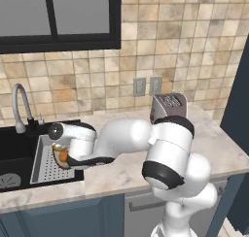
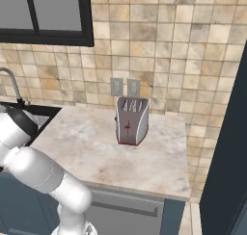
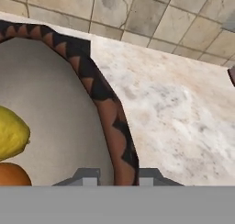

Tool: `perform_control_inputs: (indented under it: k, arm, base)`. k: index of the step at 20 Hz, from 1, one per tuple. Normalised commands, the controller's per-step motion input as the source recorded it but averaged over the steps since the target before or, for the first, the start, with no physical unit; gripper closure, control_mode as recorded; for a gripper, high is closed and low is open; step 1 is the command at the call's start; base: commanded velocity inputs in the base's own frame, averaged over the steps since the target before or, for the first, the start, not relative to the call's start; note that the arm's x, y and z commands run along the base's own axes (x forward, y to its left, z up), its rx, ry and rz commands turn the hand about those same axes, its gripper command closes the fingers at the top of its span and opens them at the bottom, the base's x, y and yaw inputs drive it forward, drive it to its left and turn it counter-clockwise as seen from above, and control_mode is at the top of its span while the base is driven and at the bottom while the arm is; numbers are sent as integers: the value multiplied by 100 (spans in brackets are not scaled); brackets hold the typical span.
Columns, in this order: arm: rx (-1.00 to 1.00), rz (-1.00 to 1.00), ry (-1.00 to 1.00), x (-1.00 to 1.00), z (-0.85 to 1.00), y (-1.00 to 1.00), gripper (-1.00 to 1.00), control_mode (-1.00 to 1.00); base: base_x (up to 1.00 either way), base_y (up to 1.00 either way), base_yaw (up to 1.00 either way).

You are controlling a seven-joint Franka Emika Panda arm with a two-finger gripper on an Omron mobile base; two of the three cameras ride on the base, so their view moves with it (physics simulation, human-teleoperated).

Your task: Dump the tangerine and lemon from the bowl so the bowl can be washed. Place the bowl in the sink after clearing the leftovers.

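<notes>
Gripper [image 3: 118, 178] pinched shut on rim of bowl [image 3: 55, 103]; lemon [image 3: 11, 132] and tangerine [image 3: 11, 174] inside, left of fingers; marble counter [image 3: 179, 113] right; tiled wall [image 3: 137, 12] beyond; sink [image 1: 17, 156] below

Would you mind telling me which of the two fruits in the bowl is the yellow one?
The lemon: yellow and oval with a pointed end. The tangerine beside it in the bowl is orange.
</notes>
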Motion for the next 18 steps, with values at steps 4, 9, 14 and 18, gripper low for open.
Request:
perform_control_inputs:
  k: [4, 9, 14, 18]
  arm:
    - [-11, 0, -6, 0, 0, 17, 100, -100]
    - [-6, 0, -2, 0, 0, 12, 100, -100]
    - [-12, 0, -9, -2, 2, 16, 100, -100]
    - [-12, 0, -5, -2, 0, 2, 100, -100]
  base:
    - [0, 0, 0]
    - [0, 0, 0]
    - [0, 0, 0]
    - [0, 0, 0]
